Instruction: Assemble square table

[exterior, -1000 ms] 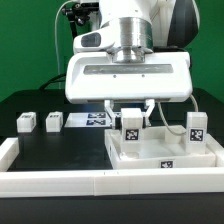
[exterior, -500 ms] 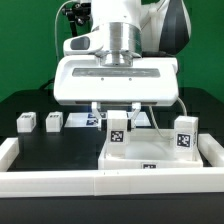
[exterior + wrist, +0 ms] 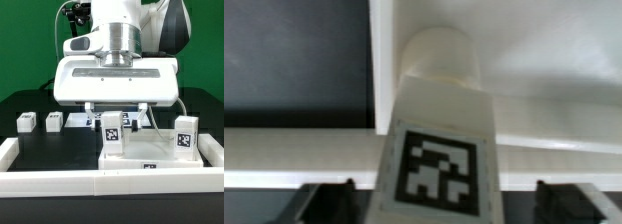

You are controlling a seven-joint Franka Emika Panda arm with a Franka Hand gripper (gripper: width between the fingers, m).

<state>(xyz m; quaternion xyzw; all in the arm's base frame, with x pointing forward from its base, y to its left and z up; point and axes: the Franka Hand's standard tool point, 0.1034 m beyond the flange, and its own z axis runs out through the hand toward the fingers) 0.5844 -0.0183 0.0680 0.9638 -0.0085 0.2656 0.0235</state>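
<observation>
Gripper [image 3: 117, 118] open around an upright table leg [image 3: 113, 133].
I see both fingers [image 3: 327, 203] clear of the leg, which stands in a corner of the square tabletop [image 3: 150, 163], the exterior view's left; I judge it seated, hence the open jaws.

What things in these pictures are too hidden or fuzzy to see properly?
- Exterior view: the marker board is partly hidden behind the standing leg.
- Exterior view: where that leg meets the tabletop is lost, white on white.
- Wrist view: the fingers are blurred and cut off by the picture's edge.
- Exterior view: tags on the loose legs are too small to read.
</observation>
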